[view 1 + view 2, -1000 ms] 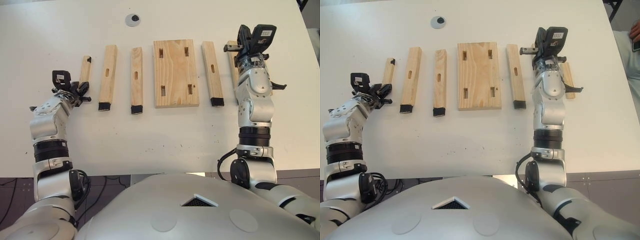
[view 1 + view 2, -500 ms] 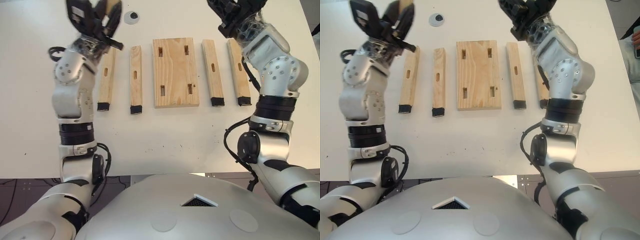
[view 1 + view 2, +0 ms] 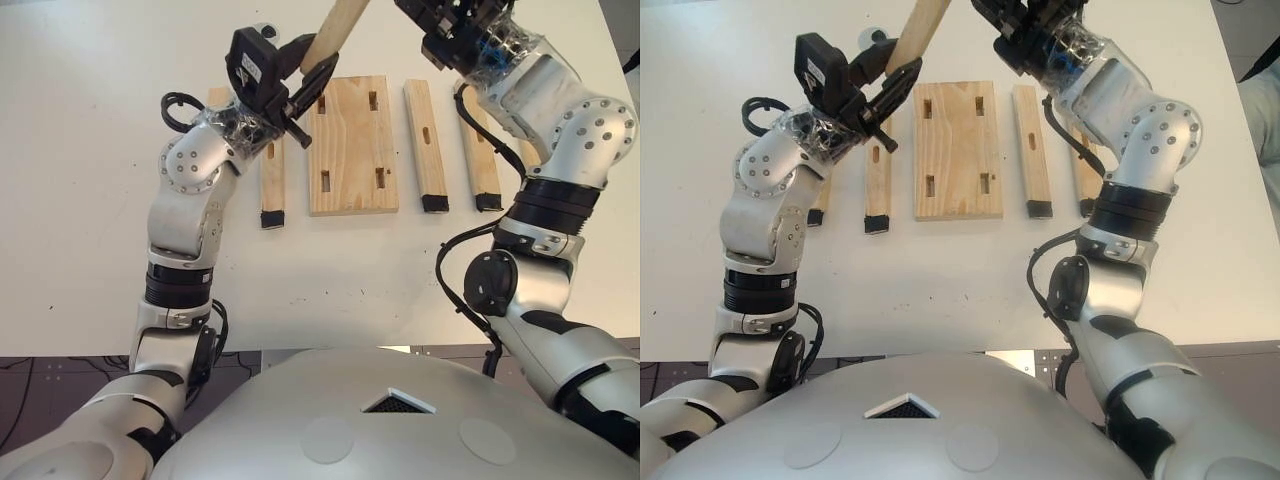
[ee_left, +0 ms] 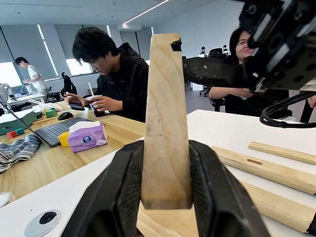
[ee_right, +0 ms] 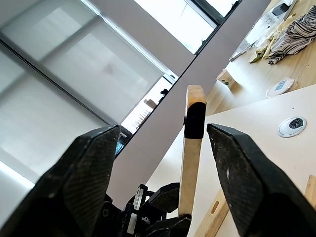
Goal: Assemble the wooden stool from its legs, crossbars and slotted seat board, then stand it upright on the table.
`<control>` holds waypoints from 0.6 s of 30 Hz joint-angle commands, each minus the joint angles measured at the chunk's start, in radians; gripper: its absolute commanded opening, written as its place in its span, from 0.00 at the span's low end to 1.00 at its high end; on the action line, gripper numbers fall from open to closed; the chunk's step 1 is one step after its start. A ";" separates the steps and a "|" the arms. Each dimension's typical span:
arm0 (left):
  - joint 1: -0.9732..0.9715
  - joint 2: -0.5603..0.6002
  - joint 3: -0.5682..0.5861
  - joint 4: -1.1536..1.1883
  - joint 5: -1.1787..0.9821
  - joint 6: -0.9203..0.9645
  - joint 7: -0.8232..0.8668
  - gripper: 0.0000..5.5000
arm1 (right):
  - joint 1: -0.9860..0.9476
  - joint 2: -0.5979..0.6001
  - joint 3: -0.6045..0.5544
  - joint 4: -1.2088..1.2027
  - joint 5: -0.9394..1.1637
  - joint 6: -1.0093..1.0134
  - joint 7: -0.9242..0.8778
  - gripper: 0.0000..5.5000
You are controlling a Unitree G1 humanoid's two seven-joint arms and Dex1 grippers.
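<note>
- White table [image 3: 100, 150]: pale slotted seat board [image 3: 348, 150] and wooden legs [image 3: 425, 150] lie unjoined below left gripper [image 3: 305, 78].
- It clamps short wooden crossbar [image 4: 165, 113]; right gripper [image 5: 163, 136] gapes beside.

I note crossbar [image 4: 165, 123] clamped in left gripper [image 4: 166, 148]: pale bare wood, unvarnished, fine grain, cut end slightly rough. Fingers [image 4: 118, 197] of left gripper: black plastic, matt, fine-textured. Right gripper [image 5: 163, 128]: same black matt plastic; pads [image 5: 94, 177] read to me as stippled. Seat board [image 3: 347, 145]: light wood, long grain streaks, dull finish. Legs [image 3: 425, 140]: same raw wood, black matt end caps [image 3: 434, 203]. Table [image 3: 90, 150]: white, smooth, matt, few dark specks.
</note>
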 commanded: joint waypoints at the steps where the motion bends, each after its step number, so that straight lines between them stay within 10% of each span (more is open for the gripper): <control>1: 0.010 0.013 -0.025 -0.036 0.016 0.006 -0.014 0.23 | 0.004 -0.023 0.010 0.024 -0.030 -0.018 -0.010 0.59; 18: -0.002 0.005 -0.028 -0.012 0.043 -0.017 0.004 0.23 | -0.006 -0.051 0.016 0.041 -0.022 -0.019 0.000 0.59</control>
